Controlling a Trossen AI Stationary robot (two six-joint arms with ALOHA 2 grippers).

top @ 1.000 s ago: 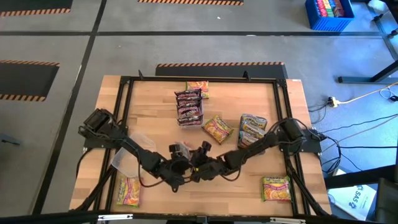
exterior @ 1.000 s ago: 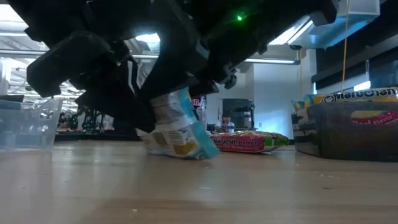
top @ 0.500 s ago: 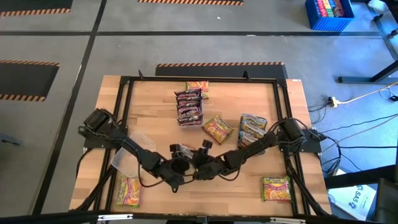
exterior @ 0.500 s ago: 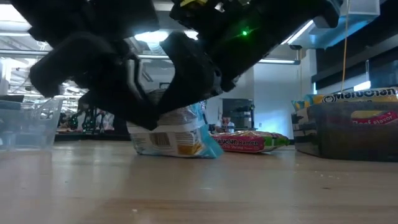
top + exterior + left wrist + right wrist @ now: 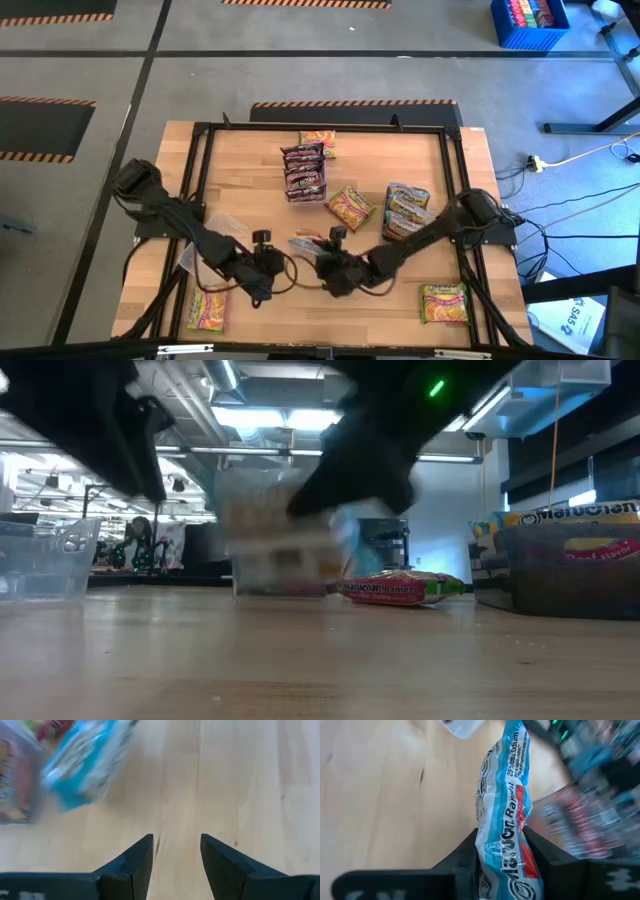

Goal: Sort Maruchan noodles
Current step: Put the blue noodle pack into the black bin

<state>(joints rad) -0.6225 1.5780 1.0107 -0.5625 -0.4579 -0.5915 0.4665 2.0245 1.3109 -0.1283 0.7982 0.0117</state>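
A light blue Maruchan noodle packet (image 5: pixel 305 243) sits near the table's middle, with my right gripper (image 5: pixel 322 258) shut on it. In the right wrist view the packet (image 5: pixel 506 795) stands edge-on between the fingers. In the low view it is a blurred shape (image 5: pixel 285 545). My left gripper (image 5: pixel 268 268) is open just left of it, over bare wood (image 5: pixel 176 855). Its wrist view shows the packet (image 5: pixel 85 755) farther off. Other packets lie about: a maroon stack (image 5: pixel 303 172), a yellow one (image 5: pixel 350 207) and a yellow-pink one (image 5: pixel 318 140). My right gripper pinches the light blue packet by its two flat faces (image 5: pixel 504 837), near one end, between its two fingers. The fingers come slanting down from the table's right side. The packet stands on edge and reaches on past the fingertips. Blur hides whether its lower edge touches the table.
A clear bin (image 5: pixel 405 210) holding packets stands to the right, beside my right arm. Another clear bin (image 5: pixel 205 250) lies under my left arm. Single packets lie at the near left (image 5: pixel 205 305) and near right (image 5: pixel 444 302). A black frame (image 5: pixel 200 135) rims the table.
My left gripper has drawn back from the packet, up and toward the table's left edge, still open. My right gripper has rolled at the wrist with the packet in its hold. The packet has turned from a slant onto its edge and shifted slightly toward the far side.
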